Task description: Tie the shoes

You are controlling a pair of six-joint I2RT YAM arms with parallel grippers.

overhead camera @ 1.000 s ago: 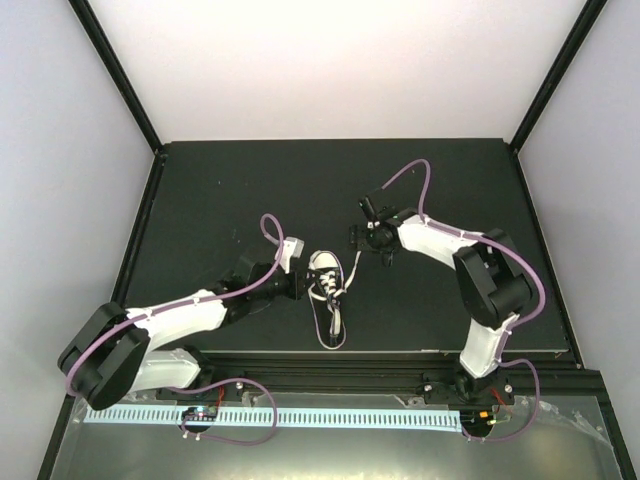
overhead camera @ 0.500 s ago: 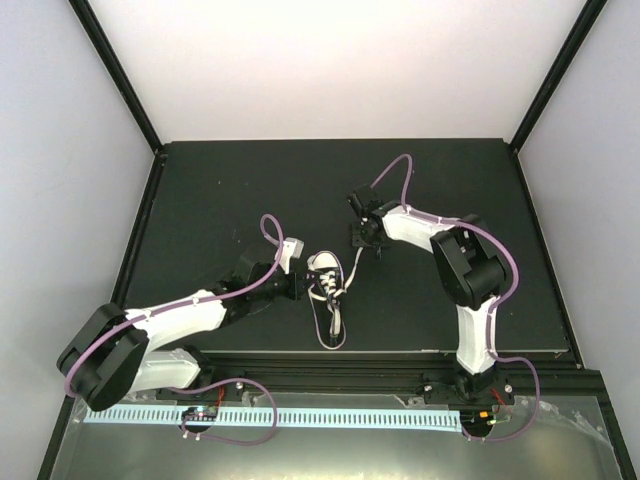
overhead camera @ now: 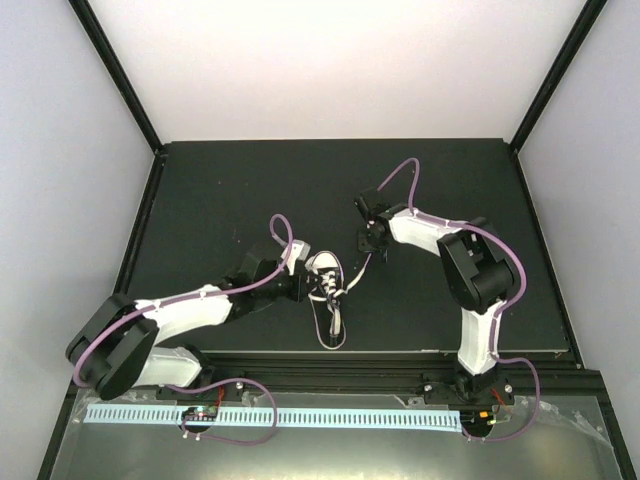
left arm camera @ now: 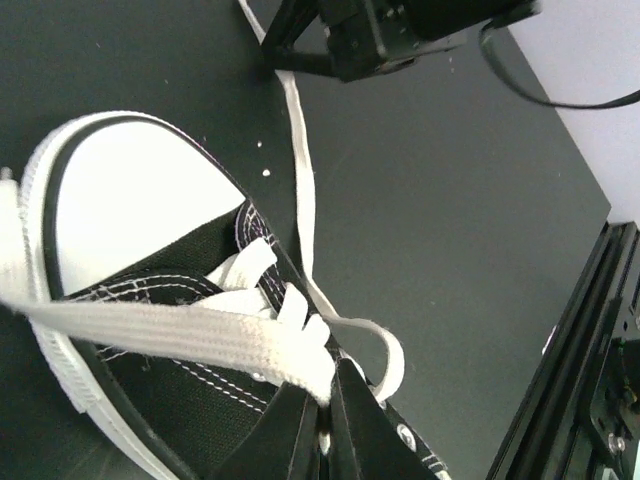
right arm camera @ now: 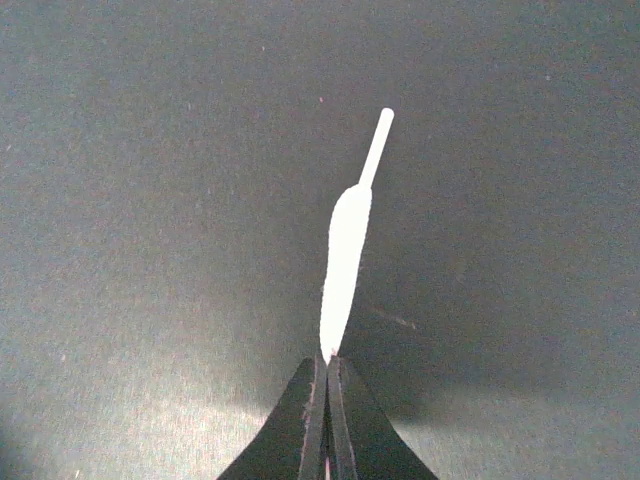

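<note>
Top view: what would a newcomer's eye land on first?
A small black sneaker with a white toe cap lies in the middle of the dark table. The left pincer is shut on a white lace over the tongue; the right pincer is shut on the other lace end, drawn out beyond the toe.

In the left wrist view the heel of the sneaker (left arm camera: 170,280) runs off the bottom edge; beyond its toe, the right gripper (left arm camera: 290,50) and its lace (left arm camera: 300,180) are cropped by the top edge.
</note>
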